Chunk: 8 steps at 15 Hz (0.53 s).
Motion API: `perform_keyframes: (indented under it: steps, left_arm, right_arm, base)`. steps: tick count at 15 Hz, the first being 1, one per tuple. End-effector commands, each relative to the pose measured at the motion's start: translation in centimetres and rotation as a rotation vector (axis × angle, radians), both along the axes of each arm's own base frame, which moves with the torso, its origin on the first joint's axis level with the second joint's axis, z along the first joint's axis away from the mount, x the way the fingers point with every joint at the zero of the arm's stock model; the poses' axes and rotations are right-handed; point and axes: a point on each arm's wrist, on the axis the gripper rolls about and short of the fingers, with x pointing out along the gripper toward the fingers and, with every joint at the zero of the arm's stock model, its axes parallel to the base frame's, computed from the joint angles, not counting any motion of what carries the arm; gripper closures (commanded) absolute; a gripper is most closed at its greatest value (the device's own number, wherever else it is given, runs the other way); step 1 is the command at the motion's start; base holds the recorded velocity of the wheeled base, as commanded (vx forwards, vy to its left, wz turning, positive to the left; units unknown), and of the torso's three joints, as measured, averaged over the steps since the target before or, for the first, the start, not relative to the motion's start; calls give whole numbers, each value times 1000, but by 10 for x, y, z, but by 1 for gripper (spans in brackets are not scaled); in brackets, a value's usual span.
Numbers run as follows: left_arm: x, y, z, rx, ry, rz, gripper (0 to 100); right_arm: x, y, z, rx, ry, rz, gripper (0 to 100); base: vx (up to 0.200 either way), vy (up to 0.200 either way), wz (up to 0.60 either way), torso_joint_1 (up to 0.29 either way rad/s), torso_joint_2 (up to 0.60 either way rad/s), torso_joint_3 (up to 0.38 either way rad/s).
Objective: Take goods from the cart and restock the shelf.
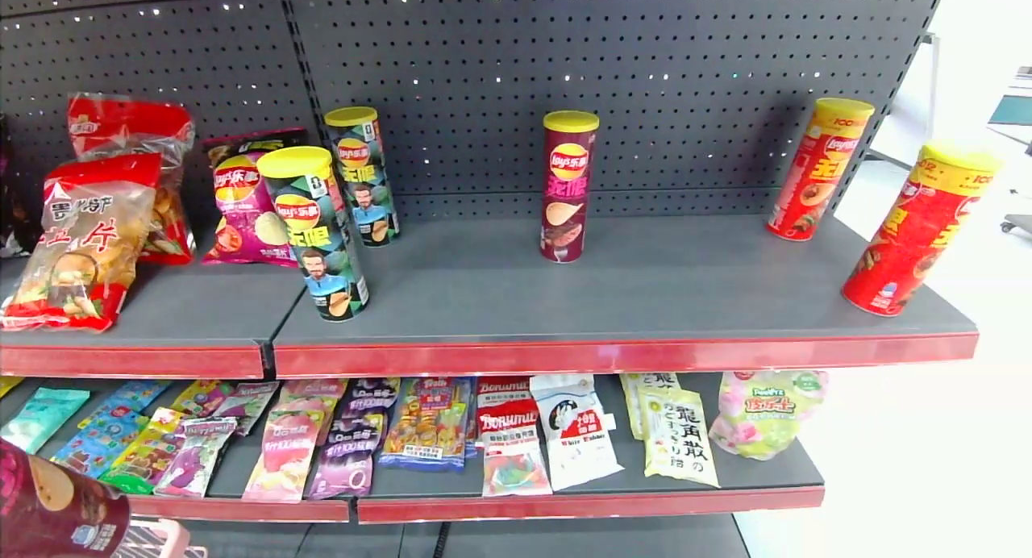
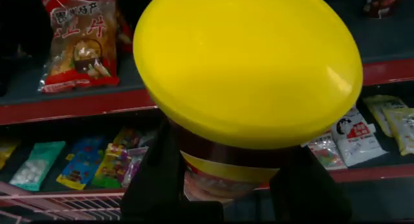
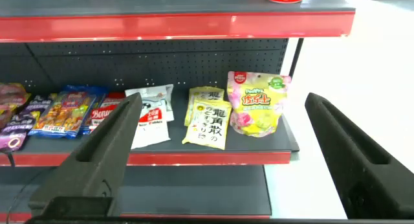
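Note:
My left gripper (image 2: pixel 233 185) is shut on a maroon chip can (image 2: pixel 249 68) with a yellow lid, its black fingers (image 2: pixel 162 179) pressing both sides of the tube. In the head view the same can (image 1: pixel 48 510) shows at the bottom left, below the shelves and beside the pink cart (image 1: pixel 161 538). A matching maroon can (image 1: pixel 567 187) stands upright mid-way along the upper shelf (image 1: pixel 629 300). My right gripper (image 3: pixel 223 101) is open with nothing between its fingers, low in front of the lower shelf (image 3: pixel 194 158).
On the upper shelf, two dark green cans (image 1: pixel 318 231) stand left, two red cans (image 1: pixel 919 227) right, and snack bags (image 1: pixel 81 243) far left. Bare shelf lies either side of the maroon can. Several snack packets (image 1: pixel 435 425) cover the lower shelf.

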Motion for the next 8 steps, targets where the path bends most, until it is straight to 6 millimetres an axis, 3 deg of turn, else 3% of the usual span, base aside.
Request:
perform_keyframes:
  steps: [1, 4, 8]
  left_arm:
    - [0, 0, 0, 5, -2, 4, 100]
    - [0, 0, 0, 7, -4, 14, 100]
    - [-1, 0, 0, 10, -7, 14, 100]
  right_arm:
    - [0, 0, 0, 1, 1, 0, 0]
    - [0, 0, 0, 0, 1, 0, 0]
    - [0, 0, 0, 0, 1, 0, 0]
  base:
    - [0, 0, 0, 0, 0, 0]
    - [0, 0, 0, 0, 0, 0]
    - [200, 0, 0, -7, -7, 4]
